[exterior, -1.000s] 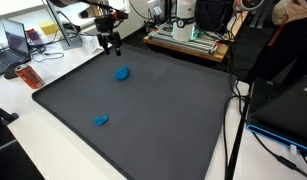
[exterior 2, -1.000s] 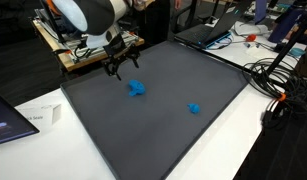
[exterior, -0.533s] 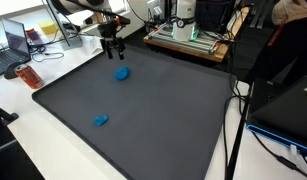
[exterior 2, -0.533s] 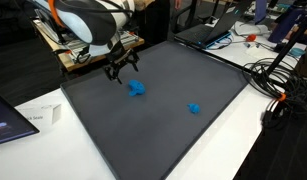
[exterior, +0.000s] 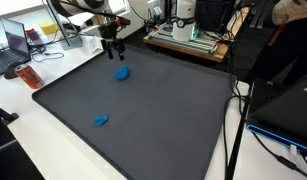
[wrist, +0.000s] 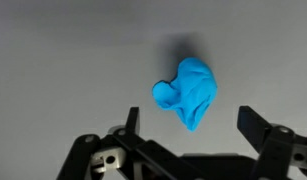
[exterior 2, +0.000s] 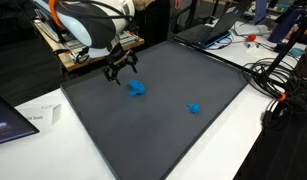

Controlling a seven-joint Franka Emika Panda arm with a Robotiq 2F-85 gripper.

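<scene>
Spread wide and holding nothing, the black two-fingered gripper (wrist: 199,135) hangs well above a small bright-blue lump of what looks like soft rubber or moulded plastic (wrist: 187,92); the wrist view shows both fingers flanking empty air, with the lump sitting slightly ahead of them on the mat. In both exterior views that lump (exterior: 121,73) lies well in from the corners of the large dark grey mat (exterior: 163,110), directly under the gripper (exterior 2: 119,72). A second, smaller blue piece (exterior 2: 194,108) rests well apart from it, nearer the edge of the mat, and the gripper is nowhere near that one

The nearer lump looks light, probably a little squashy, and irregular: a rounded knob bulges from one side and the rest tapers off. Nothing about it suggests fragility. Its surface appears matte, so I would expect decent friction against the pads rather than slip. The best purchase, in my judgement, is across the broad middle of the body, fingers closing on its two flatter flanks; pinching the knob alone could let it roll or pop out sideways
</scene>
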